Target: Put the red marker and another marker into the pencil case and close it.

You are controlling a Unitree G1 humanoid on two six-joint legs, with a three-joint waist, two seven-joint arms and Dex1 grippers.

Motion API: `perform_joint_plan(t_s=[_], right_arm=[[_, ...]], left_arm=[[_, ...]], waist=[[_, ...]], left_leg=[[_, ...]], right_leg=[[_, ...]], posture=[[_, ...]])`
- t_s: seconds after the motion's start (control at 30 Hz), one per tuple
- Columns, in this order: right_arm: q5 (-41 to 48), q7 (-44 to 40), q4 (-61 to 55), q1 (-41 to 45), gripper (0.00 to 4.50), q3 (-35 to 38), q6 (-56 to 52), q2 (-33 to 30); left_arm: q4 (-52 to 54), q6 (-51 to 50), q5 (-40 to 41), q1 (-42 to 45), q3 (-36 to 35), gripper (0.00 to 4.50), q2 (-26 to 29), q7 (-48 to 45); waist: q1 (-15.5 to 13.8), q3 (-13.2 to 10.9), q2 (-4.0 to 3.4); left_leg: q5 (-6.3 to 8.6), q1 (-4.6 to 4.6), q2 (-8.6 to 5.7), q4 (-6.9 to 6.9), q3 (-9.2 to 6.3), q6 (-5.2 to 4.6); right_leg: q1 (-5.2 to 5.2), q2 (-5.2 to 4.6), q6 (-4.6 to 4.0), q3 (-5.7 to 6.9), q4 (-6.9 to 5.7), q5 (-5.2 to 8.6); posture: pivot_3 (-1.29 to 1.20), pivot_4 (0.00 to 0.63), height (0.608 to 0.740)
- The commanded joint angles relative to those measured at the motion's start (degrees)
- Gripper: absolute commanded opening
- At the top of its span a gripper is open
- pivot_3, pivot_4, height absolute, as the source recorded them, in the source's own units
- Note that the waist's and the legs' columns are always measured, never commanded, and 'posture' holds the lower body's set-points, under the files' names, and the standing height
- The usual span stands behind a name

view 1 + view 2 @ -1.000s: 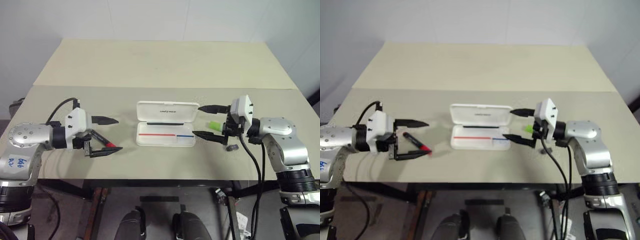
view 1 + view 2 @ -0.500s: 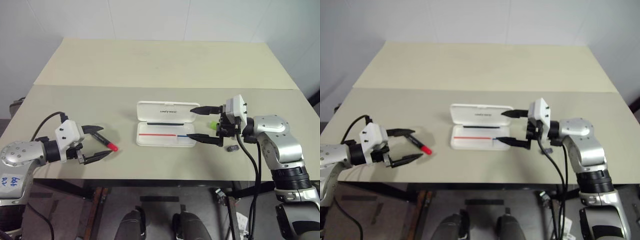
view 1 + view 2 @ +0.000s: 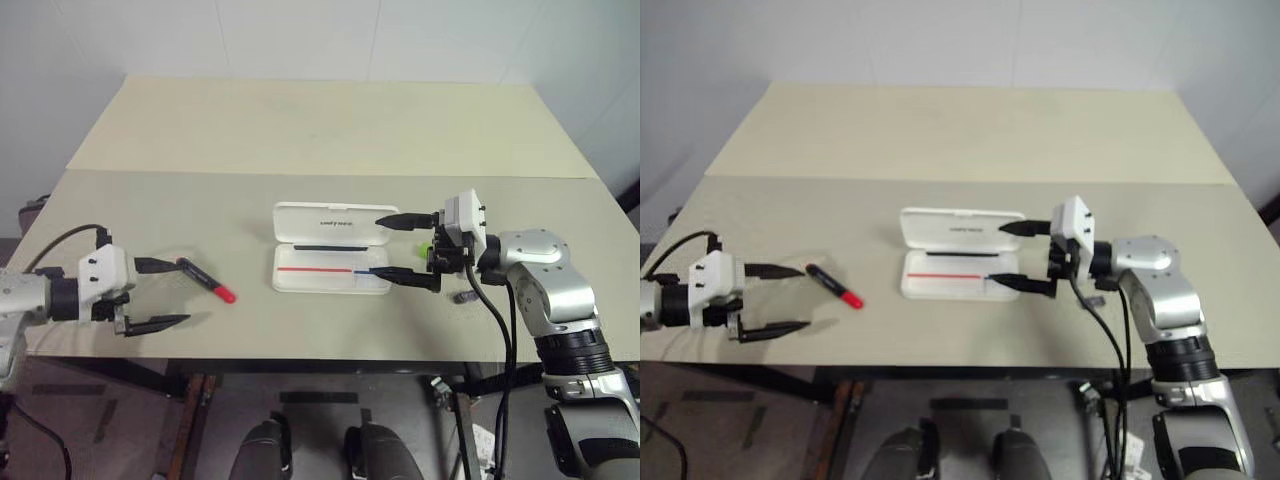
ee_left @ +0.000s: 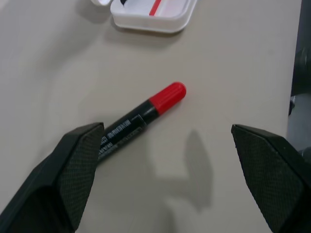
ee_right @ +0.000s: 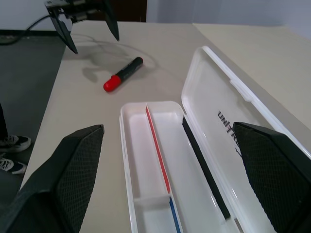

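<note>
Left claw (image 3: 160,294) spread wide, gripping nothing, low over the desk (image 3: 320,130), with the red marker (image 3: 206,280) lying loose just beyond its fingers. Right claw (image 3: 400,247) likewise released, hovering at the open pencil case (image 3: 331,250); green marker (image 3: 425,249) behind it.

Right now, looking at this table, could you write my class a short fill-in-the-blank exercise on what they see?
1. The pencil case lies ____, its lid up.
2. The red marker lies on the ____.
3. The left gripper is ____ and holds nothing.
4. The case holds ____ markers.

Missing words: open; table; open; no
</note>
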State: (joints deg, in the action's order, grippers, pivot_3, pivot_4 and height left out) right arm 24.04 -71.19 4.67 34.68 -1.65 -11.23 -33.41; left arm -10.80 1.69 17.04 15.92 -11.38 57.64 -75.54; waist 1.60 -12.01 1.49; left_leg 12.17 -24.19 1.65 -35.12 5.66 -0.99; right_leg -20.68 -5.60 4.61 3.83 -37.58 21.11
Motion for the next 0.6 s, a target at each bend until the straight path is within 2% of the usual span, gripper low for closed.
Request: perform_joint_plan(t_s=[0.03,0.4,0.6], right_arm=[[0.63,1.03,-2.18,0.07,4.50,1.15,0.42,-0.04],[1.20,4.12,-5.33,-2.30,4.50,2.02,-0.50,-0.21],[1.75,5.20,-7.67,-4.02,4.50,2.71,-1.31,-0.85]], left_arm=[[-4.34,3.01,-1.51,4.80,2.83,4.46,0.86,-3.41],[-19.48,9.71,-6.80,19.95,13.71,4.46,-2.39,-12.46],[-24.77,12.47,-8.61,24.10,16.66,4.46,-4.68,-13.46]], waist=[[0.06,0.00,0.00],[0.03,0.00,0.01],[0.02,0.01,0.03]], left_leg=[[0.00,0.00,-0.01,0.00,0.02,0.01],[0.00,0.00,0.02,-0.11,0.29,0.03],[-0.01,0.01,0.04,-0.19,0.28,0.02]], right_leg=[[0.00,0.00,0.00,0.00,-0.01,0.00],[-0.13,0.07,0.02,-0.01,-0.17,0.01],[-0.12,0.06,0.03,-0.08,-0.24,0.00]], posture=[[0.00,0.150,0.740],[0.00,0.150,0.740],[0.00,0.150,0.740]])
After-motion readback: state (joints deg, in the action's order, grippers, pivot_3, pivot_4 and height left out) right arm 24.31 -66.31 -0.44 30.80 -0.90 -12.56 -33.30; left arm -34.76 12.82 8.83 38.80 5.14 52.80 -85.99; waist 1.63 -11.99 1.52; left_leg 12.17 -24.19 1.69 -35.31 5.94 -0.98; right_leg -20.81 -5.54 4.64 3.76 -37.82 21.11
